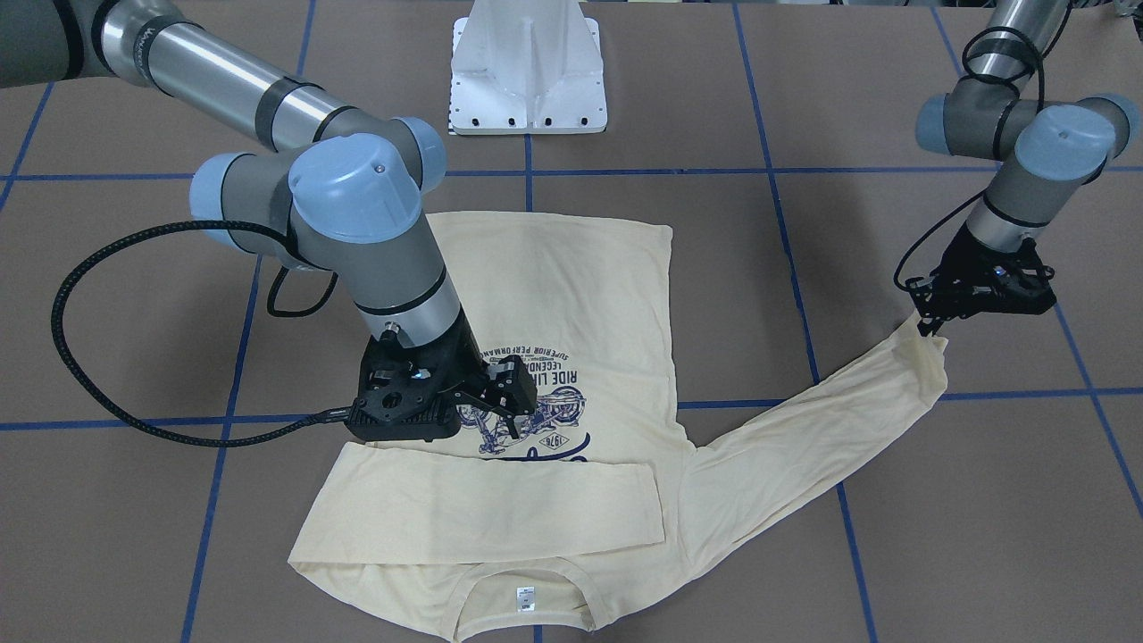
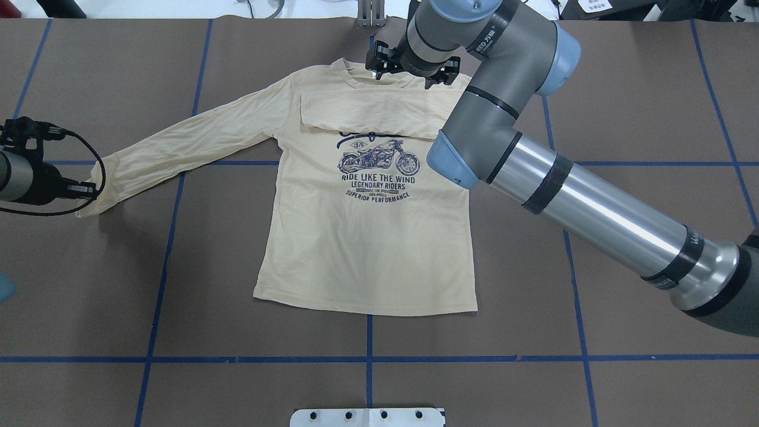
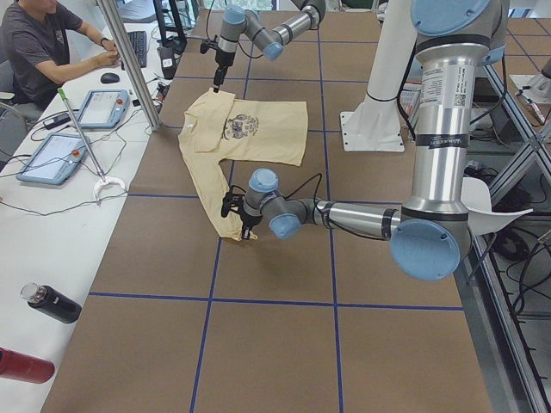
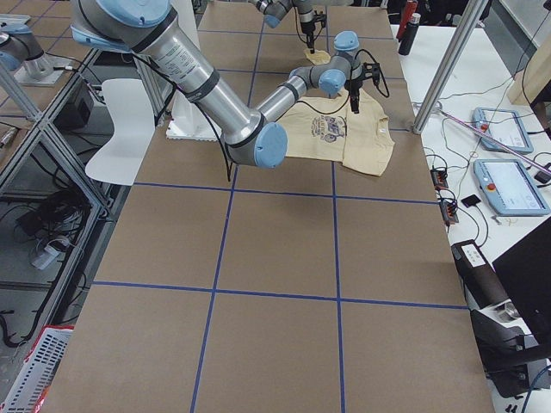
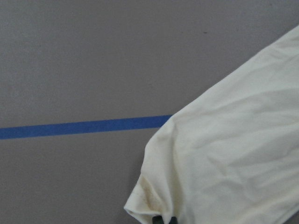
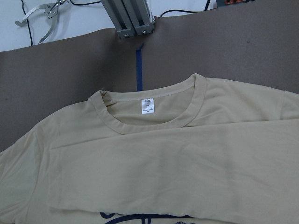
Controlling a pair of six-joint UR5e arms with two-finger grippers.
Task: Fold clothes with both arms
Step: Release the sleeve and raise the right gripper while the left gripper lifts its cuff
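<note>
On the T-shirt, navy print reads "RIDE LIKE THE WIND".

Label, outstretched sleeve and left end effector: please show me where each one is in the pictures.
label (image 6: 148,106): right wrist view, middle of the white tag.
outstretched sleeve (image 2: 190,142): overhead view, middle of its length.
left end effector (image 1: 929,323): front-facing view, between the fingertips at the cuff.

Overhead and front-facing views look from opposite sides — sharing the shirt.
</note>
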